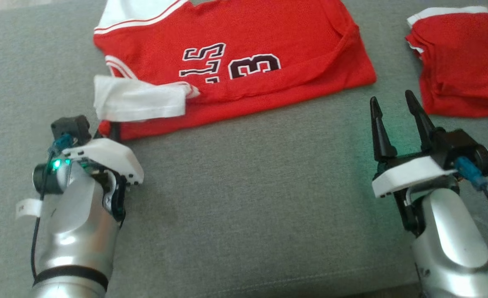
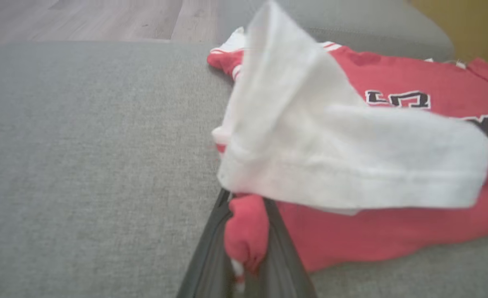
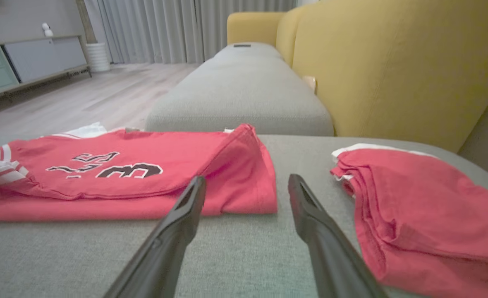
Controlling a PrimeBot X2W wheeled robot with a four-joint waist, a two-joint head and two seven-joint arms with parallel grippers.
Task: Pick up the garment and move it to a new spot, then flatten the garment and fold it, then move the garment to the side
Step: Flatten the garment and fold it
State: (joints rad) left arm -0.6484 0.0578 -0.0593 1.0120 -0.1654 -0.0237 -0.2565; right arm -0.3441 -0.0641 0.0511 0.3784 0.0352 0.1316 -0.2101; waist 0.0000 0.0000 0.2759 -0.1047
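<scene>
The garment [image 1: 244,70] is a red jersey with white sleeves and black number print, lying partly folded on the grey cushion [image 1: 248,207]. My left gripper [image 1: 109,130] is shut on its near left corner; in the left wrist view red cloth [image 2: 246,236] is pinched between the dark fingers [image 2: 211,248], and a white sleeve [image 2: 331,165] flops over above them. My right gripper [image 1: 393,109] stands open over bare cushion, just short of the garment's [image 3: 124,174] right near edge, with nothing between its fingers [image 3: 186,219].
A second red folded garment [image 1: 459,62] lies at the right, close to my right gripper, also in the right wrist view [image 3: 426,211]. A yellow sofa back [image 3: 393,70] rises behind. Wooden floor [image 3: 82,95] lies beyond the cushion's left end.
</scene>
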